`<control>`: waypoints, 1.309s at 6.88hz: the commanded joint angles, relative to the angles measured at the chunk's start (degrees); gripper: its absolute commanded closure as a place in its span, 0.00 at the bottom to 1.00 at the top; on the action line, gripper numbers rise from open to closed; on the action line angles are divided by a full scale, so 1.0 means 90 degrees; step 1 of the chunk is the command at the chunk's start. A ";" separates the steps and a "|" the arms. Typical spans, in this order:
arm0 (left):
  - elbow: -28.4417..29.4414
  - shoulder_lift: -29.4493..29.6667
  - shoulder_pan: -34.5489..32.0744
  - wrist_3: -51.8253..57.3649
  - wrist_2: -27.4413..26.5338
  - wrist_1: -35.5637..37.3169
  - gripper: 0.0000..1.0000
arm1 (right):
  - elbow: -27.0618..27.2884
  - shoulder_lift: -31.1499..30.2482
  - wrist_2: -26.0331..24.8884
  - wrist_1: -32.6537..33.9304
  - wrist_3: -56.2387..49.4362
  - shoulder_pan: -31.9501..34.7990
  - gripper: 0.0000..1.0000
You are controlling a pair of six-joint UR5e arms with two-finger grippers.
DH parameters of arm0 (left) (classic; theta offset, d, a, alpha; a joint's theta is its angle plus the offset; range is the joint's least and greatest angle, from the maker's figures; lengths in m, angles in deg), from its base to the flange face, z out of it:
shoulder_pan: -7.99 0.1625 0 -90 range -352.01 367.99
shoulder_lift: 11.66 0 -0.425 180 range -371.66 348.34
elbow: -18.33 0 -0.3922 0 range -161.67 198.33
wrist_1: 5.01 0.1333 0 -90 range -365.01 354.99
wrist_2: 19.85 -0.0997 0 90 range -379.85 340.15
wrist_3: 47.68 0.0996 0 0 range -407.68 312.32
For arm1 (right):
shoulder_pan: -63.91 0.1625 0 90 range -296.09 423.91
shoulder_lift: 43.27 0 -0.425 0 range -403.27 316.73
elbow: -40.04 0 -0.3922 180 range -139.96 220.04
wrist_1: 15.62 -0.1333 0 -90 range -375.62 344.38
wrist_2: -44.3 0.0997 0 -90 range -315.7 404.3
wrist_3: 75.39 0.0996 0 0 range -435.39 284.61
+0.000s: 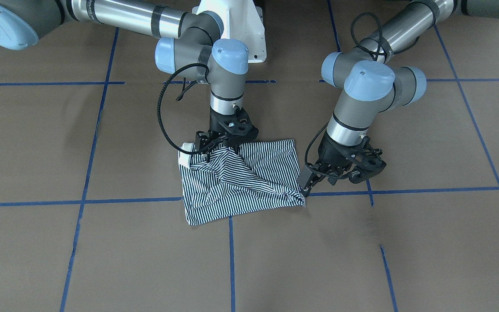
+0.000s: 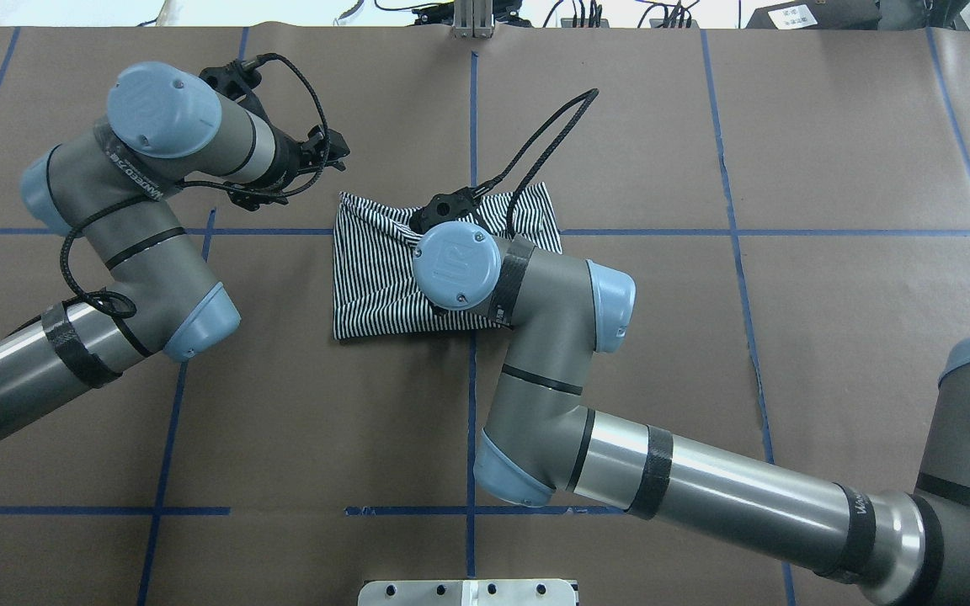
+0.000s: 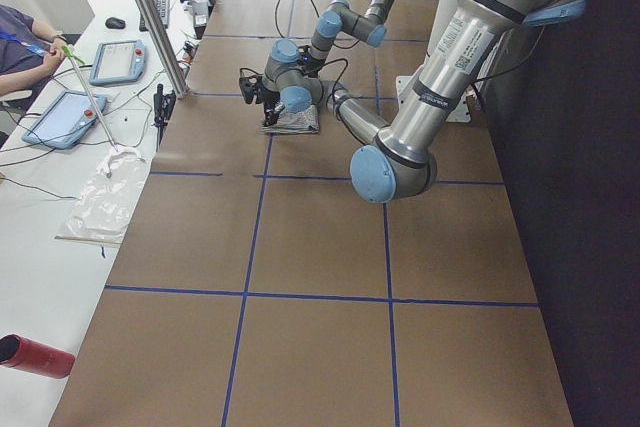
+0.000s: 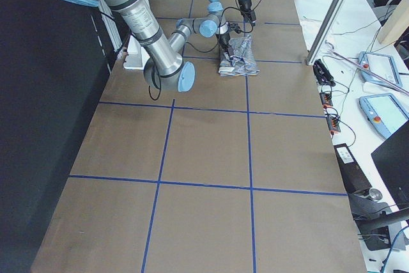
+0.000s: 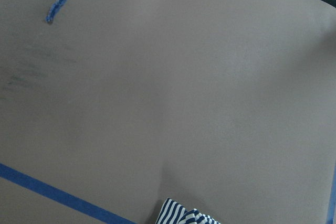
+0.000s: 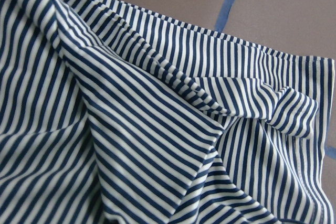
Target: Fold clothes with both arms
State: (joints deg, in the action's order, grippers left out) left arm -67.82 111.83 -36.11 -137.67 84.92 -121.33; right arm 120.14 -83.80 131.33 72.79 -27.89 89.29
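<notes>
The striped polo shirt (image 1: 249, 182) lies folded into a rough rectangle in the middle of the table (image 2: 788, 337), its cream collar (image 1: 185, 155) at one end. My right gripper (image 1: 221, 149) is down on the shirt near the collar. Folds radiate from it, so it looks shut on the cloth. In the overhead view my wrist hides it over the shirt (image 2: 375, 278). The right wrist view shows only bunched stripes (image 6: 157, 103). My left gripper (image 1: 305, 187) hangs just beside the shirt's corner, apart from it, and looks open and empty. It also shows in the overhead view (image 2: 329, 156). The left wrist view shows mostly bare paper and only a bit of the shirt.
Brown paper with blue tape lines (image 1: 232, 260) covers the table. The white pedestal base (image 1: 236, 26) stands behind the shirt. An operators' bench with tablets (image 3: 70, 117) and a metal post (image 3: 150, 17) runs along the edge opposite the base. A red can (image 3: 35, 357) lies on the bench.
</notes>
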 commanded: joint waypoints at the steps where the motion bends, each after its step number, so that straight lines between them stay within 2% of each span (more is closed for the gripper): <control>1: 0.0002 0.0000 0.0008 -0.0011 0.0000 -0.0005 0.00 | -0.0013 -0.0036 0.0007 0.0011 -0.0208 0.0177 0.10; 4: 0.0002 0.0010 0.0018 -0.0011 0.0000 -0.0005 0.00 | -0.0082 -0.0202 0.0056 -0.0086 -0.0561 0.0432 0.09; 5: 0.0002 0.0010 0.0018 -0.0001 0.0000 -0.0005 0.00 | -0.0043 -0.0154 0.0066 -0.0097 -0.0484 0.0432 0.03; 6: 0.0002 0.0000 0.0008 -0.0001 0.0000 -0.0005 0.00 | -0.0014 -0.0154 0.0182 -0.0145 -0.0454 0.0413 0.01; 8: -0.0008 0.0000 0.0008 -0.0001 -0.0010 -0.0005 0.00 | -0.0023 -0.0242 0.0805 -0.0885 -0.0124 0.0393 0.01; 9: -0.0008 0.0000 0.0008 -0.0011 -0.0010 -0.0005 0.00 | -0.0023 -0.0222 0.0905 -0.0897 0.0110 0.0393 0.05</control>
State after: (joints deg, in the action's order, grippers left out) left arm -67.85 111.84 -36.03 -137.70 84.86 -121.37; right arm 119.95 -85.81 137.54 66.09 -29.43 92.88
